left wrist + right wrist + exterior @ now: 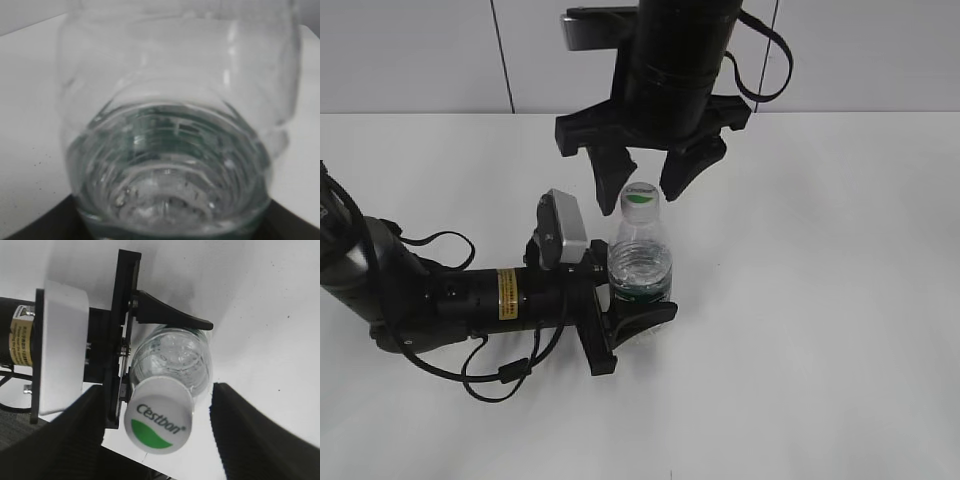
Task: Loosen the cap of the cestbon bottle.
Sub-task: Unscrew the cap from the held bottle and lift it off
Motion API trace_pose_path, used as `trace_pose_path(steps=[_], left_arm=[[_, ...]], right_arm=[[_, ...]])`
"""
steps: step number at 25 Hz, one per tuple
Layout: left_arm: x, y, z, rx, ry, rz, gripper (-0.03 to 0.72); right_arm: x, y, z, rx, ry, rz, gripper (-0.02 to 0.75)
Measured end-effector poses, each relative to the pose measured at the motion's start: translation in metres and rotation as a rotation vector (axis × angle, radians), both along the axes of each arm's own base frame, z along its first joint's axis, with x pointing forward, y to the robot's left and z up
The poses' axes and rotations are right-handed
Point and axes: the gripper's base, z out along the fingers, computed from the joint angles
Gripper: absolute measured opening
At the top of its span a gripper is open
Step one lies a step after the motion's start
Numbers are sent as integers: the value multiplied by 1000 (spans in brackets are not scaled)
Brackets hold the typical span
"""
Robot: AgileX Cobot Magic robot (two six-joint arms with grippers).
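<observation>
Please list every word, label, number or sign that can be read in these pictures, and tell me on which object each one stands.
"Cestbon": on the top of the white cap, above a green mark.
Yellow sticker on the left arm: it has print, but too small to read.
Green label band on the bottle: no text can be read.
Left wrist view: no text is visible.

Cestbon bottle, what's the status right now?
Left pincer clamped on bottle, upright. Right pincer open, straddling cap, not gripping. Nothing in the way.
</observation>
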Motion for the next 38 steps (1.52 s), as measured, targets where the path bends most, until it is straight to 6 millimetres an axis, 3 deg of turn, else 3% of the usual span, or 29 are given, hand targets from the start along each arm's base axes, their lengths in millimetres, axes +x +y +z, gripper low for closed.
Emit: trace_pose_path(steps=[9, 20, 38], left_arm=[[0, 0, 0, 0, 0, 0, 412], [0, 0, 0, 0, 1, 0, 412], [0, 0, 0, 0, -1, -4, 412]], right_arm=[[0, 0, 0, -5, -8, 30, 300], [0, 0, 0, -10, -30, 141, 300], [-2, 3, 1, -24, -163, 754, 300]])
